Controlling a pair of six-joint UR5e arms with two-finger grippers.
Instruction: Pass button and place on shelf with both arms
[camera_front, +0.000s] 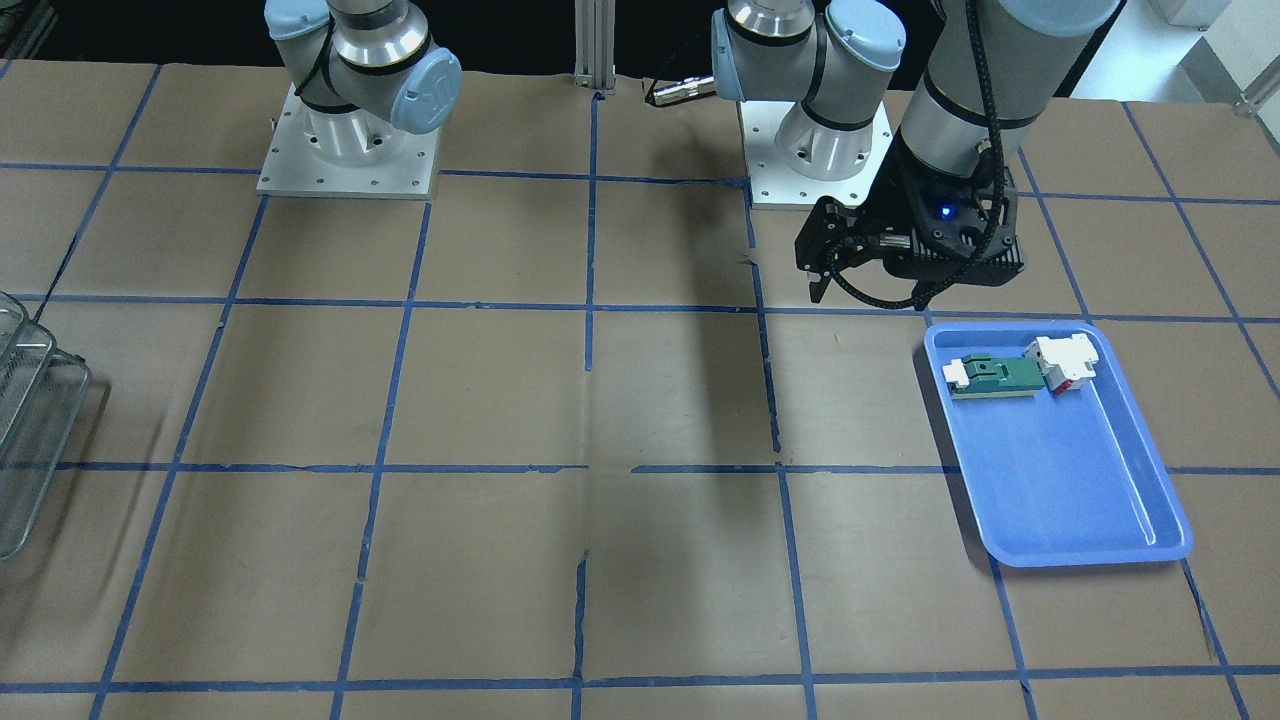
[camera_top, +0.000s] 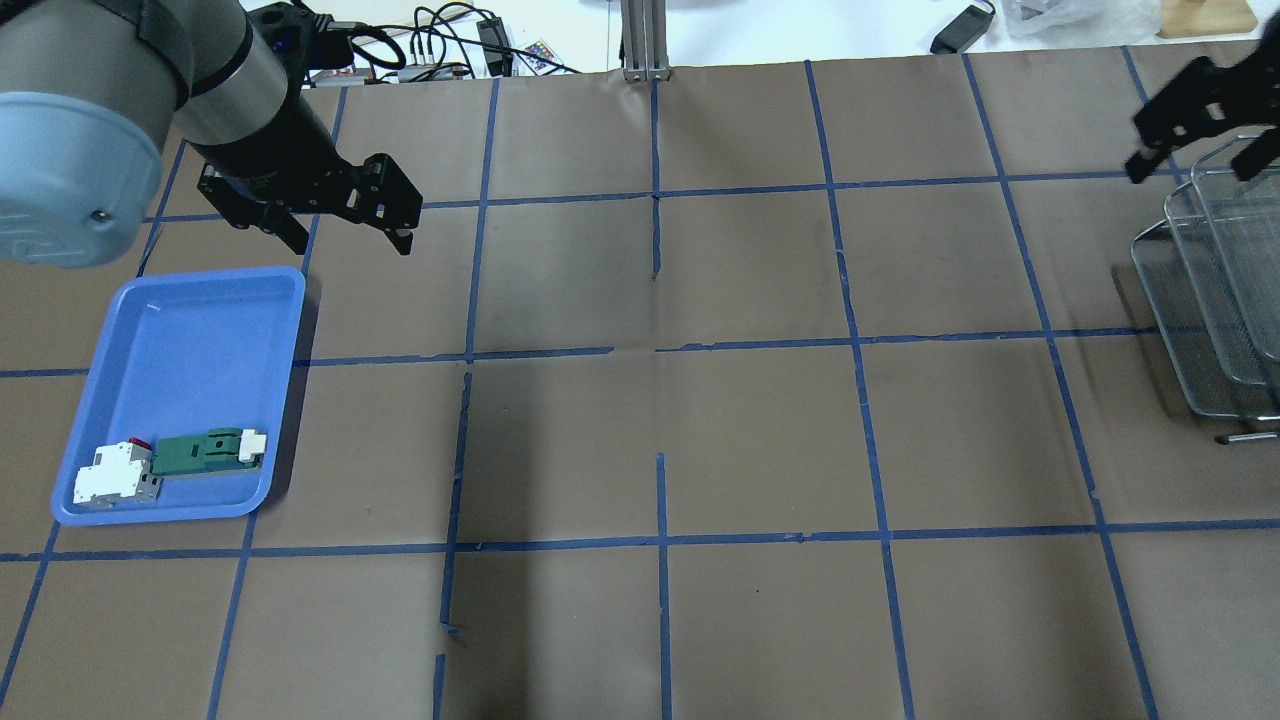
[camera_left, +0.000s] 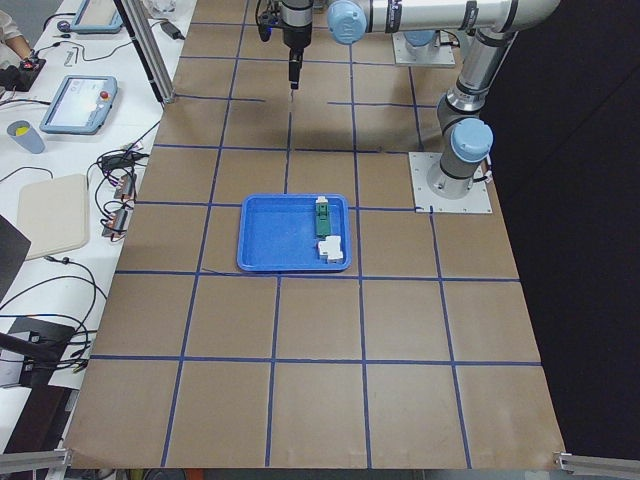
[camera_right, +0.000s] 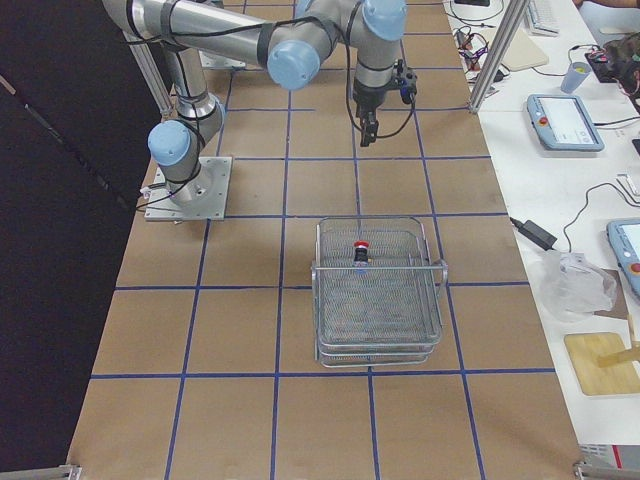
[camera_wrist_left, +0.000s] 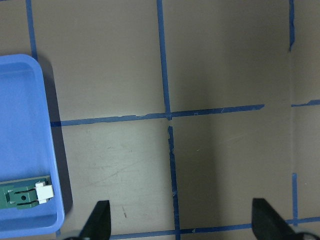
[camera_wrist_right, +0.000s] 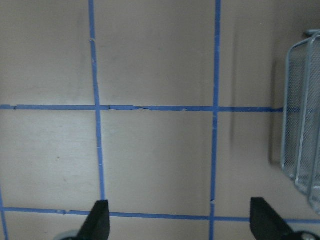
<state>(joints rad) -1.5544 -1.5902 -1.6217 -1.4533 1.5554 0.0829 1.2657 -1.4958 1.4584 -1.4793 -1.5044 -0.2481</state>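
Light: even, from overhead, moderately bright.
Shadows: soft, broad dark bands across the brown table (camera_front: 500, 400); narrow shadows beside the blue tray (camera_top: 190, 370) and the shelf (camera_wrist_right: 300, 125).
Glare: white desk (camera_top: 800, 30) at the far edge washed out.
Focus: exterior views sharp; wrist views soft, shelf mesh smeared.
Side views: black beyond the table.

Red-headed button (camera_right: 360, 247), silvery wire-mesh shelf (camera_right: 380, 320), blue tray (camera_top: 170, 350), brown table (camera_top: 750, 430) gridded with blue tape (camera_top: 750, 343).

red-headed button (camera_right: 360, 249) sits in top tier of shelf (camera_right: 388, 312)
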